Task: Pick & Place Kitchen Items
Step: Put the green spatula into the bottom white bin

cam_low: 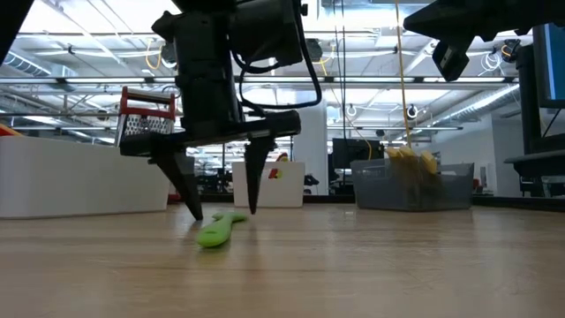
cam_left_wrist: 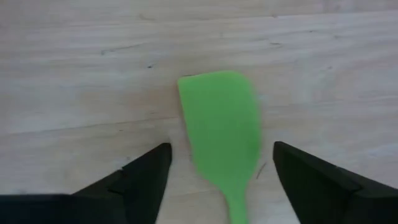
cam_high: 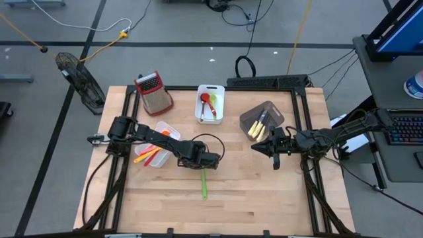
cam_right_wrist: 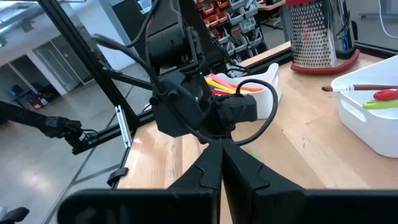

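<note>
A green toy spatula (cam_high: 204,184) lies flat on the wooden table near its middle. My left gripper (cam_high: 210,160) hangs over the spatula's far end, pointing down and open. In the left wrist view, its two fingers stand on either side of the green blade (cam_left_wrist: 221,124) without touching it. In the low view, the fingertips (cam_low: 192,208) are just above the table beside the spatula (cam_low: 219,231). My right gripper (cam_high: 259,147) is shut and empty in the air right of centre, near the grey bin; its fingers (cam_right_wrist: 222,149) point at the left arm.
A white bin (cam_high: 173,127) under the left arm holds orange, yellow and red utensils. A white bin (cam_high: 220,92) at the far middle holds a red spoon and green pieces. A grey bin (cam_high: 272,109) holds yellow utensils. A metal grater (cam_high: 153,92) stands at the far left.
</note>
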